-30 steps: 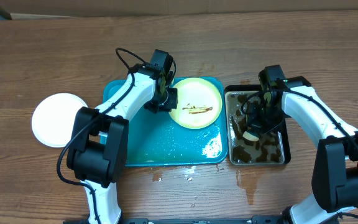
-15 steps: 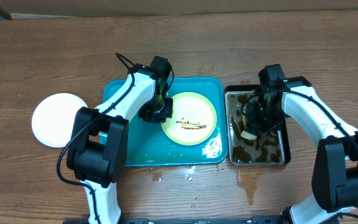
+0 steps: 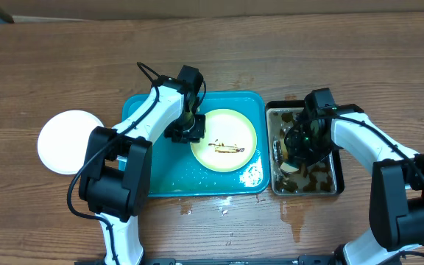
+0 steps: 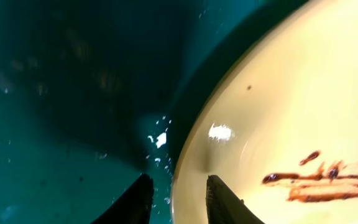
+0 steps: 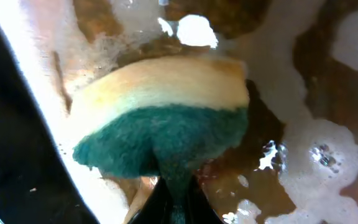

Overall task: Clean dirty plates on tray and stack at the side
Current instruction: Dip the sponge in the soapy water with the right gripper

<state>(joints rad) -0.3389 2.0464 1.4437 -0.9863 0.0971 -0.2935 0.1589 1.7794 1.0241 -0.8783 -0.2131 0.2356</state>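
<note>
- Tray [image 3: 179, 175]: teal plastic, rectangular with rounded corners and a raised rim. It is glossy, with water beads and foam flecks along its lower right edge. It sits mid-table on the brown wood-grain table [image 3: 271, 51].
- Pale yellow-green plate [image 3: 224, 140]: round, smooth and glazed, and it lies inside the tray's right half. Brown sauce streaks [image 4: 316, 186] cross its centre in thin, smeared lines.
- White plate [image 3: 66, 141]: round and matte-looking. It rests on the bare wood left of the tray, well apart from it.
- Pan [image 3: 339, 173]: dark-rimmed and rectangular, just beside the tray's right edge. It holds murky brown water with froth.
- Left gripper [image 4: 179, 182]: at the yellow-green plate's left rim, with its jaws a little parted. One dark finger is over the plate surface and the other over wet teal plastic, so the rim runs between them. Whether either finger touches the rim cannot be told.
- Right gripper [image 5: 173, 202]: down in the pan and pinched tight on a sponge [image 5: 166, 118]. The sponge has a soft yellow foam layer and a coarse green scouring layer. It looks soaked, and its green side is bunched where the fingers squeeze it.
</note>
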